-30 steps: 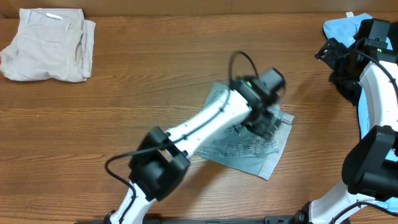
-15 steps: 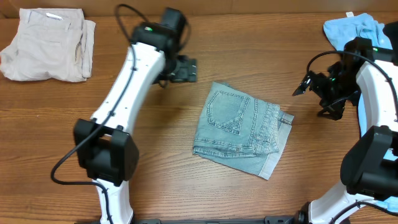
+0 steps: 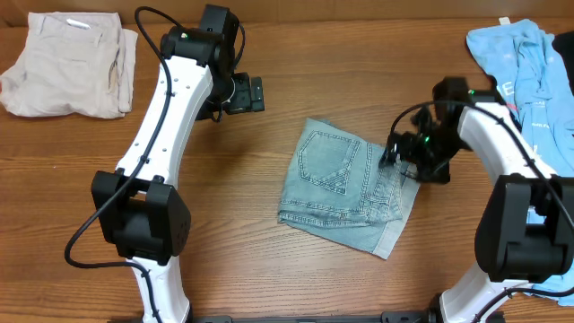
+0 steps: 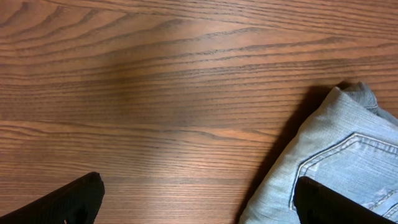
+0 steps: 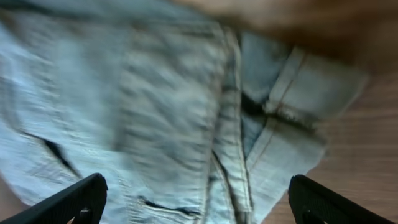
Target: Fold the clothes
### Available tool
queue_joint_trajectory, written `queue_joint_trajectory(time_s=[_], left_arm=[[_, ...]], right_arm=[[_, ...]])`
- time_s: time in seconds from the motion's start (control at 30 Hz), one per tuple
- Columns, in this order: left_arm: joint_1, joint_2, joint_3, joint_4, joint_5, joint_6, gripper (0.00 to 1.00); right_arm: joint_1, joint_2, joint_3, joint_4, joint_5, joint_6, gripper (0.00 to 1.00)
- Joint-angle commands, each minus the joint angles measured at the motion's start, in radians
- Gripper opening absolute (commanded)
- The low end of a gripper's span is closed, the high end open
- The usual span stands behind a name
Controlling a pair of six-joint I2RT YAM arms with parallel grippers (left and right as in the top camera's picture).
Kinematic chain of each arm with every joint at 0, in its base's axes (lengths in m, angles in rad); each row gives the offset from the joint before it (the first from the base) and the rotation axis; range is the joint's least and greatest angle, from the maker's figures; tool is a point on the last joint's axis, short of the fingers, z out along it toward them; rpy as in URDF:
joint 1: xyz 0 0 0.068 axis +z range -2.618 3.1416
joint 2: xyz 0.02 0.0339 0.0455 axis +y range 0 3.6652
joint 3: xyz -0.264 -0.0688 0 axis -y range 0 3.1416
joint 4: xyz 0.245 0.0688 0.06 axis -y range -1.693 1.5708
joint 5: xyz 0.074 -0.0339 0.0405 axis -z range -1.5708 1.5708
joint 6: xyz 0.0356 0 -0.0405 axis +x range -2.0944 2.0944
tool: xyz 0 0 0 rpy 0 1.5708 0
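Overhead: brown wood-grain table [image 3: 359, 81]; beige shorts [image 3: 67, 63] folded at the far-left corner, sky-blue T-shirt [image 3: 525, 63] bunched at the far-right edge, pale-blue denim shorts [image 3: 345, 188] folded roughly square at centre, stitched back pocket up. Left fingers [image 4: 68, 202] spread apart and empty over bare wood, up-left of the denim; right fingers [image 5: 323, 202] likewise spread, gripping nothing, over the shorts' right edge. Versus 0.5 s ago: right arm came in from beside the shorts, left arm barely shifted, denim unmoved.
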Motion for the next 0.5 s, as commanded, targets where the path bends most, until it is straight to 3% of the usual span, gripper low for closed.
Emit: queue_joint_trajectory(time_s=[0.0,0.17,0.47], left_arm=[[-0.011,-0.009,0.012,-0.003,0.006,0.027,1.0],[-0.011,-0.009,0.012,-0.002,0.003,0.026,1.0],[-0.011,-0.009,0.012,-0.006,0.003,0.027,1.0]], right_arm=[[-0.004,-0.005,-0.05,0.003,0.0,-0.03,0.98],[0.009,-0.005,-0.087,-0.01,-0.122,-0.15,0.98],[0.053,-0.004,-0.176,0.085,-0.125,-0.145,0.98]])
